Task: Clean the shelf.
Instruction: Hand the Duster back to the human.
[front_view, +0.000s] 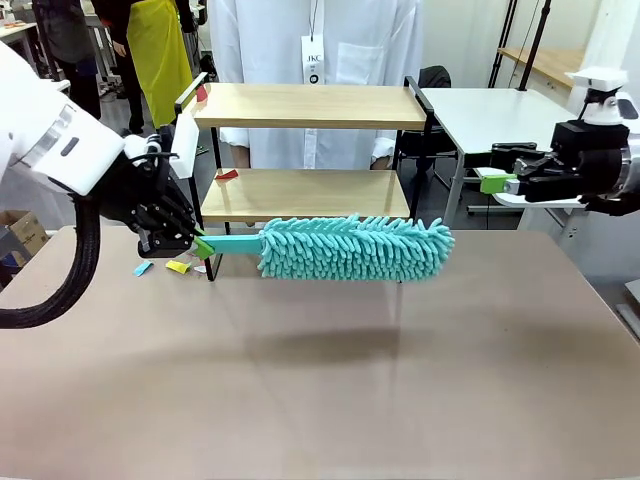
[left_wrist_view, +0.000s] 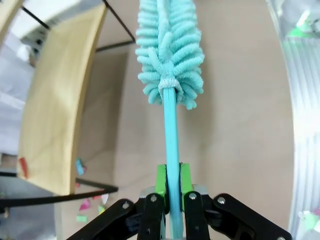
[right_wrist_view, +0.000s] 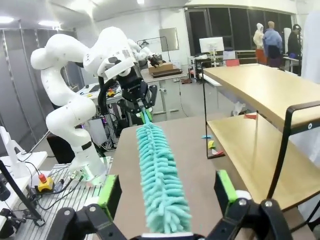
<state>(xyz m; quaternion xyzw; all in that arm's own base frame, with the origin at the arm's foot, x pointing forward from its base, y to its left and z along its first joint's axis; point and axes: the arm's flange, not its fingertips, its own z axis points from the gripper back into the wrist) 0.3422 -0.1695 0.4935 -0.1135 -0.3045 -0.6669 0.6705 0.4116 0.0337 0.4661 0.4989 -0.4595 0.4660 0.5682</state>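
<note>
Your left gripper (front_view: 197, 243) was clamped on the duster (front_view: 350, 247) handle just before the shelf (front_view: 305, 190); your right gripper (front_view: 487, 180) stood apart beside it.

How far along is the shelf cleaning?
Mid-job. Scraps already lie on the table by the shelf. The left gripper is shut on the duster, held in front of the lower board. Left: red scraps on both boards' left ends.
</note>
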